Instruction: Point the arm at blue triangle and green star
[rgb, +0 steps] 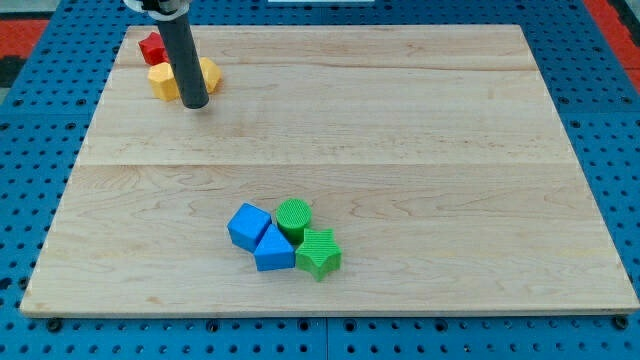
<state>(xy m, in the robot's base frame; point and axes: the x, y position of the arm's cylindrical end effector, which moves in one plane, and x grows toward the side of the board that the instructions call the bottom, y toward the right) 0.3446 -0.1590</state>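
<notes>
Jaws were nowhere on this arm: it ended in a straight dark rod, so nothing could open, close or grip. My tip (196, 103) rested on the wooden board (420, 150) near the view's top left corner. It stood right against a yellow block (165, 81), with more yellow (209, 72) showing on the rod's other side; whether that was one block or two, the rod hid. A red block (151, 47) sat just behind the yellow, closer to the board's top edge, its shape hard to make out.

Well apart from the tip, toward the view's bottom and a little left of centre, four blocks huddled together. The blue triangle (273, 250) lay at the lower middle of the cluster, touching a blue cube (248, 225) on its upper left. The green star (319, 254) sat just to the triangle's right, at the cluster's lower right corner. A green cylinder (294, 217) stood above both, pressed in between them. Around the board lay a blue pegboard surface (610, 120).
</notes>
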